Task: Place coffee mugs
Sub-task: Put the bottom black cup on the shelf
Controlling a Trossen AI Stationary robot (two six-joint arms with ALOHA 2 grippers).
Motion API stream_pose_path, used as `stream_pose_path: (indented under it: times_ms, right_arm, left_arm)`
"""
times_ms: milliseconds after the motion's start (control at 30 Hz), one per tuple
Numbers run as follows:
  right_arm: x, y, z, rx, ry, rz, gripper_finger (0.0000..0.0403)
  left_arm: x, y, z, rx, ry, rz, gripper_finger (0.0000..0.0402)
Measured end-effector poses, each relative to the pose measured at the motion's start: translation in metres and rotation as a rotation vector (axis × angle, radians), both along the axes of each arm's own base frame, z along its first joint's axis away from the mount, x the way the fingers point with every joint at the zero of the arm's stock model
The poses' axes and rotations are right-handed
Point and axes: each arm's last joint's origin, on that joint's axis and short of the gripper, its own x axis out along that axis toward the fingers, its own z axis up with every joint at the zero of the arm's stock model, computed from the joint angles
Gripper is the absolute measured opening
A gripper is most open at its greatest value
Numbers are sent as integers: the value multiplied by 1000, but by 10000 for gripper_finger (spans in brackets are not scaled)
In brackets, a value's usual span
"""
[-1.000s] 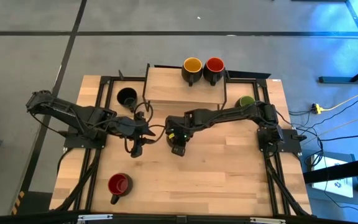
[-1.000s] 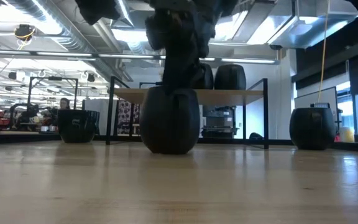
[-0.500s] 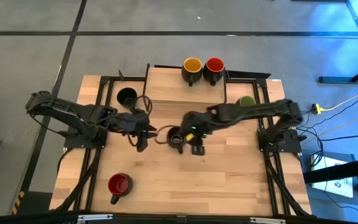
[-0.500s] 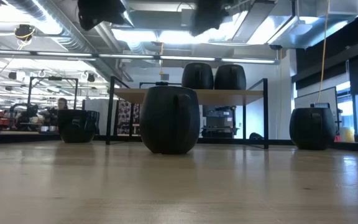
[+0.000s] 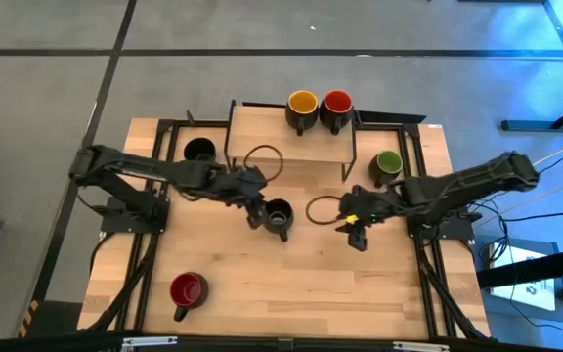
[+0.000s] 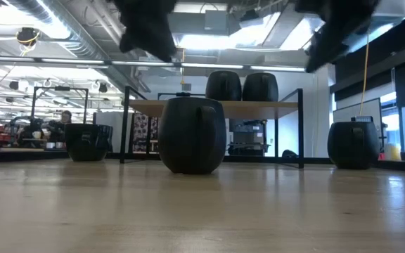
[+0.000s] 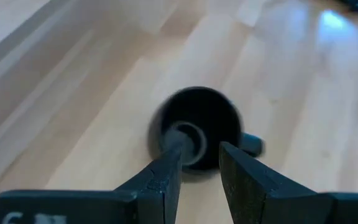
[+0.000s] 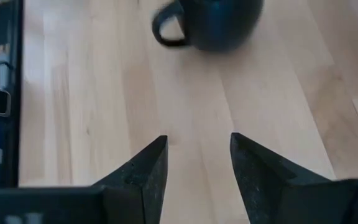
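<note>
Released since the earlier frames: black-inside mug (image 5: 279, 213) now stands alone at mid-surface (image 5: 262, 284), handle toward the near edge; right pincer (image 5: 353, 231), formerly on it, sits well to its right, fingers apart and empty. Left pincer (image 5: 255, 212) has shifted in just beside the mug's left, fingers narrowly parted above its rim, holding nothing. Yellow mug (image 5: 302, 107) and red mug (image 5: 337, 106): on raised shelf (image 5: 262, 142). Green mug (image 5: 388, 164): right of shelf. Second black mug (image 5: 199, 153): left of shelf. Second red mug (image 5: 188, 290): near-left corner.

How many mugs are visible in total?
6: yellow-inside mug and red-inside mug on the raised shelf; black far left; green far right; black centre; red near left.
</note>
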Motion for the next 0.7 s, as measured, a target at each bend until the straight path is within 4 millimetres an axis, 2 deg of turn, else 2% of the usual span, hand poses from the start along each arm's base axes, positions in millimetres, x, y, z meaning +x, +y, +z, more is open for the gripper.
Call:
stream_pose_path:
  times_ms: [167, 300, 433, 700]
  right_arm:
    - [-20, 2, -6, -13, -3, -32, 161]
    - [-23, 1, -7, -13, 4, -31, 161]
    - [-23, 1, -8, -27, 2, -13, 161]
    - [-22, 1, -7, -55, -5, 6, 161]
  left_arm:
    - [27, 16, -13, 7, 93, 52, 102]
    - [41, 28, -27, -45, 135, 52, 102]
    - [48, 29, -41, -96, 180, 26, 102]
    - [56, 30, -61, -75, 246, 30, 101]
